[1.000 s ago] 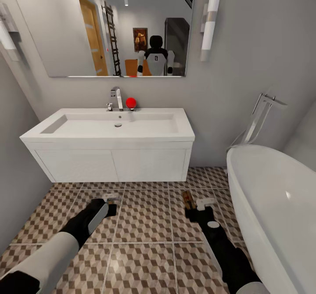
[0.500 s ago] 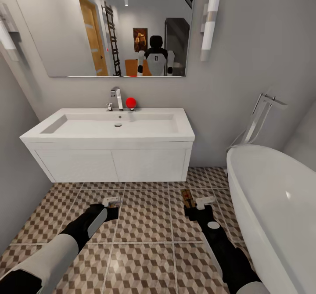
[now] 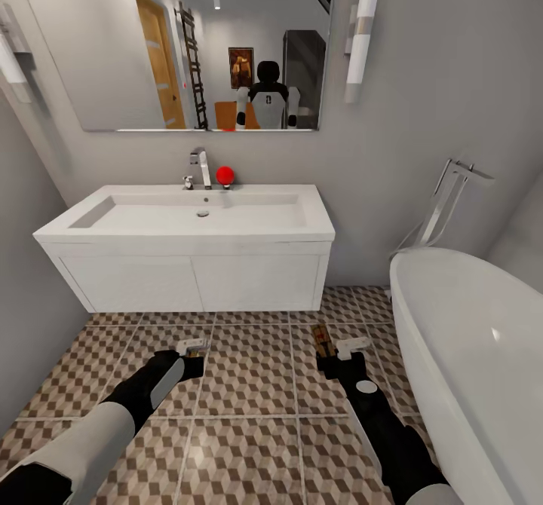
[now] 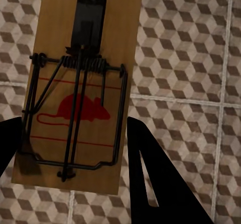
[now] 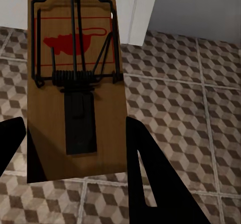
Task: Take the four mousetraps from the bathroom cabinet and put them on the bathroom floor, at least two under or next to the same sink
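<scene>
1. Head view, the room: a grey-walled bathroom with a floor of brown, beige and cream cube-pattern tiles. A white sink on a white flat-fronted unit hangs on the far wall, with a tap and a red ball on its back edge, a mirror above it and a white bathtub at the right.

2. Head view, the arms: both arms reach forward and down over the tiles in front of the sink. The left gripper has a small brown mousetrap at its tips; only an edge of it shows. The right gripper holds a second mousetrap, which sticks out ahead of it toward the sink unit, tilted.

3. Left wrist view: the left mousetrap lies between the two dark fingers, which press its long edges, so this gripper is clamped on it. It is a flat wooden board with a dark spring, wire bar and black tab, and a red mouse printed on it. Patterned tiles lie behind it.

4. Right wrist view: the right mousetrap sits between the dark fingers, gripped by its long edges. It has the same wooden board, red mouse print, coiled spring and black tab. Behind it are tiles and the white sink unit's base.
</scene>
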Controlling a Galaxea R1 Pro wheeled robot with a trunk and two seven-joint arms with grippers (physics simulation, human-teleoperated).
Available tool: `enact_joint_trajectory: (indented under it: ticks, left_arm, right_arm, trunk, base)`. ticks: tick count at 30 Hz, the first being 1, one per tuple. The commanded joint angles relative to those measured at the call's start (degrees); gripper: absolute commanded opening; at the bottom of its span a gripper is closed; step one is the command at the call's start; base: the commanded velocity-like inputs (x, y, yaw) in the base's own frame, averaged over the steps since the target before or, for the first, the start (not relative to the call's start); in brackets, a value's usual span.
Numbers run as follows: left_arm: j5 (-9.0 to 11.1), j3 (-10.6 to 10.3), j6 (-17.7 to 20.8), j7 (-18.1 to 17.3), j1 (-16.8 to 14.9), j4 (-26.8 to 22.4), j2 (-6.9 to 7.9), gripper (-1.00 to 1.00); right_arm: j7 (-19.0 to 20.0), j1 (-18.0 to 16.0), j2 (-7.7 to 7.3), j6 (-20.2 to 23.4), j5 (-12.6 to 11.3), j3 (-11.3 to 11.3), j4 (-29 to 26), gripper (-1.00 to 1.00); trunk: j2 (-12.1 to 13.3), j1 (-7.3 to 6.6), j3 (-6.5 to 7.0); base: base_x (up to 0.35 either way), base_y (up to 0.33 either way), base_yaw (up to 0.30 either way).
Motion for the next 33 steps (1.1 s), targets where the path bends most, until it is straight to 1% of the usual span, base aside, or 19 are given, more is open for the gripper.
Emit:
enact_joint_trajectory:
  ticks: [1,33]
  left_arm:
    - [0.4,-0.5,0.2,0.5,0.0,-0.1,0.09,-1.00]
    - [0.3,-0.4,0.3,0.4,0.0,-0.7,0.22,-1.00]
  right_arm:
    - [-0.3,0.0,-0.02,0.4,0.4,0.1,-0.1,-1.00]
    - [0.0,0.0,0.05,0.4,0.4,0.1,-0.1,-1.00]
  trunk:
    - [-0.4,0.22,-0.24]
    - [-13.3,7.25,-8.75]
  base:
    - [0.000,0.000,0.000]
    - [0.000,0.000,0.000]
